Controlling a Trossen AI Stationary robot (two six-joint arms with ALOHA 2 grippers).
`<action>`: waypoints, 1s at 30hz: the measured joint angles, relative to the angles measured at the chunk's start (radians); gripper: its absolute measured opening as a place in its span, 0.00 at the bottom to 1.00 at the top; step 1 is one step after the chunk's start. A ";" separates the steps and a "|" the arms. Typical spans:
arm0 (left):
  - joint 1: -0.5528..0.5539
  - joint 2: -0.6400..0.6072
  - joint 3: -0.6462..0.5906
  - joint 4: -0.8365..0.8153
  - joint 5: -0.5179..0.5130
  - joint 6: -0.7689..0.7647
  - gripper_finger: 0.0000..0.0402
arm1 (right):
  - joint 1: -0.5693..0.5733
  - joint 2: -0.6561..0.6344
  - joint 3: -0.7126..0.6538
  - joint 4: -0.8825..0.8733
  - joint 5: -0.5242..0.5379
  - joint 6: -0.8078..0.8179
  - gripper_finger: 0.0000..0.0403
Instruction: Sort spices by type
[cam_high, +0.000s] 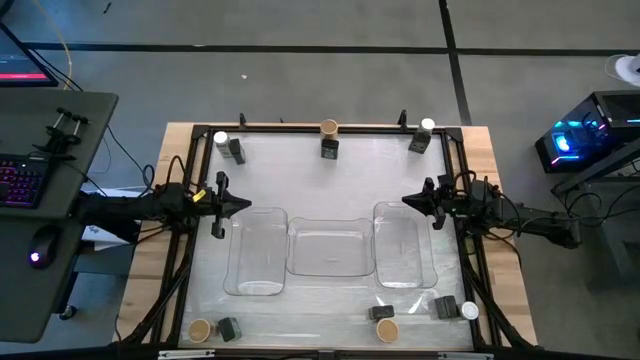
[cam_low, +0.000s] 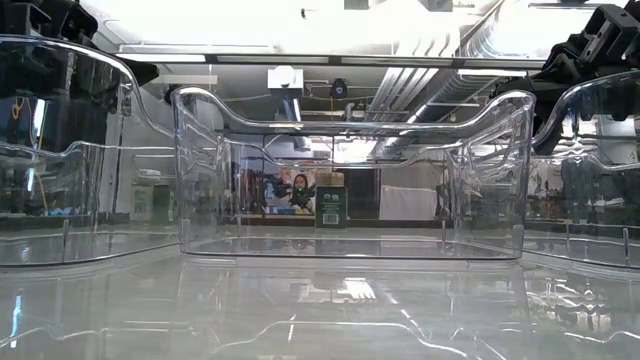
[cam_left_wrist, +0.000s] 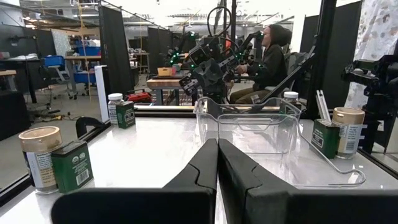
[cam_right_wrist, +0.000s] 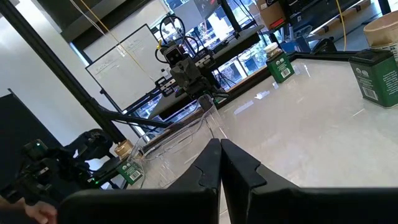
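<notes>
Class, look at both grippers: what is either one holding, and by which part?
Nothing is held: the left gripper and right gripper are shut on nothing, above the table.

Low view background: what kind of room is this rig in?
Most likely a robotics lab or workshop. Exposed ceiling ducts run overhead, a large whiteboard stands behind the white worktable, and a desk with a backlit keyboard sits beside it.

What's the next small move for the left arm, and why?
Probably open the left gripper and swing toward the far-left corner pair, a white-lidded jar beside a dark tin. All three trays look empty, both grippers are shut and hold nothing, and the spices sit in pairs at the table edges.
</notes>
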 joint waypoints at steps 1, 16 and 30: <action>0.000 0.000 0.000 0.000 0.000 0.000 0.00 | 0.000 0.000 0.000 0.000 0.000 0.000 0.00; 0.000 0.000 0.000 0.000 0.000 0.000 0.00 | 0.000 0.000 0.000 0.000 0.000 0.000 0.00; 0.000 0.000 0.000 0.000 0.000 0.000 0.00 | 0.000 0.000 0.000 0.192 0.299 0.075 0.00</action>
